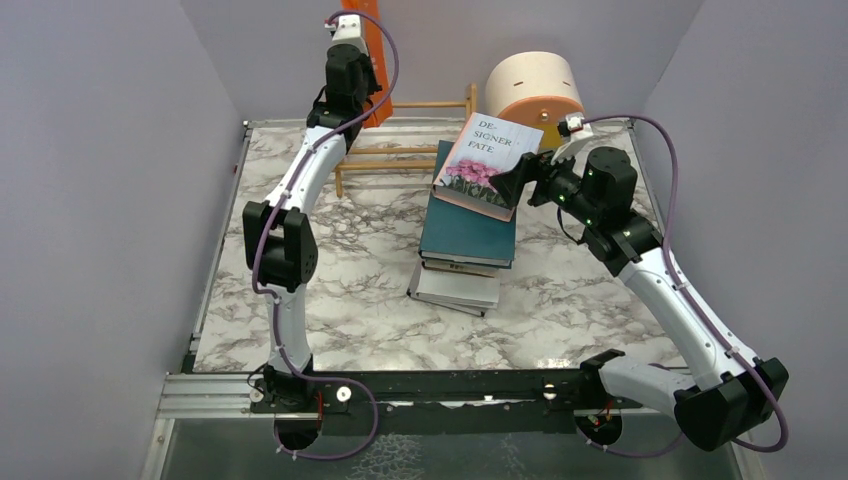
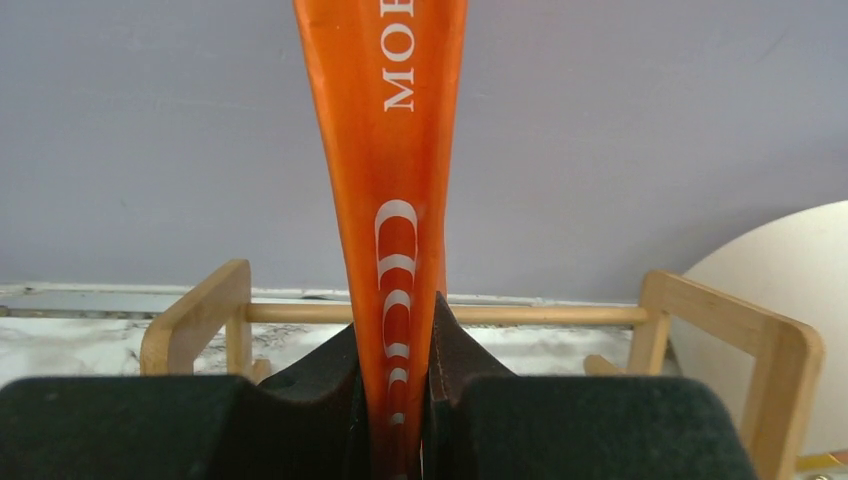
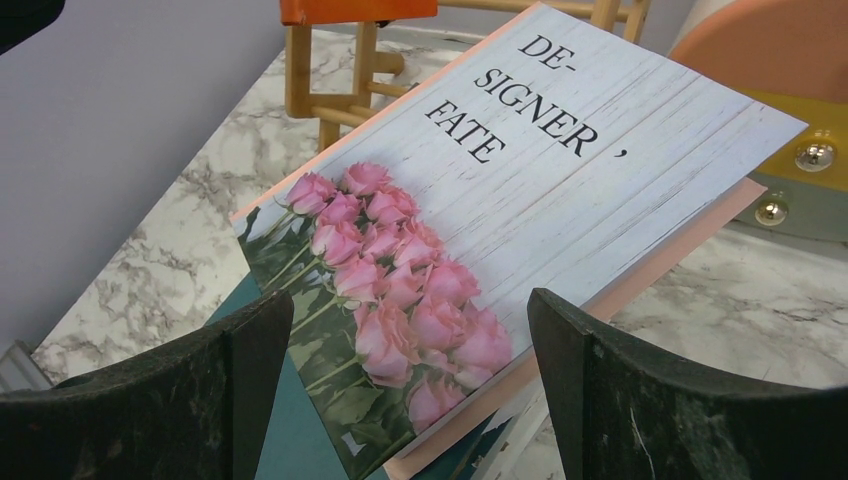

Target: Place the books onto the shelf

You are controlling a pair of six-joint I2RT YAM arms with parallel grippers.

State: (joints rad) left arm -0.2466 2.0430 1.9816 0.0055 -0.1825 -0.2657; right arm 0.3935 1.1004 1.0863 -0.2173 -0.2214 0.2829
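My left gripper (image 2: 398, 340) is shut on the middle of a tall orange book (image 2: 400, 150), holding it upright over the light-wood shelf (image 2: 520, 314) at the back of the table. The other books sit in a stack at mid-table. On top lies a white cover with pink roses (image 1: 487, 158), skewed and overhanging a dark teal book (image 1: 468, 228). Grey and white books (image 1: 455, 287) are beneath. My right gripper (image 1: 512, 185) is open at the rose book's near right corner (image 3: 450, 250), which lies between the fingers without touching them.
A round cream and orange drawer unit (image 1: 535, 85) stands at the back right, close to the shelf's right end (image 2: 770, 350). Lilac walls close in the marble table (image 1: 330, 290) on three sides. The shelf's left end (image 2: 195, 320) is near the back wall.
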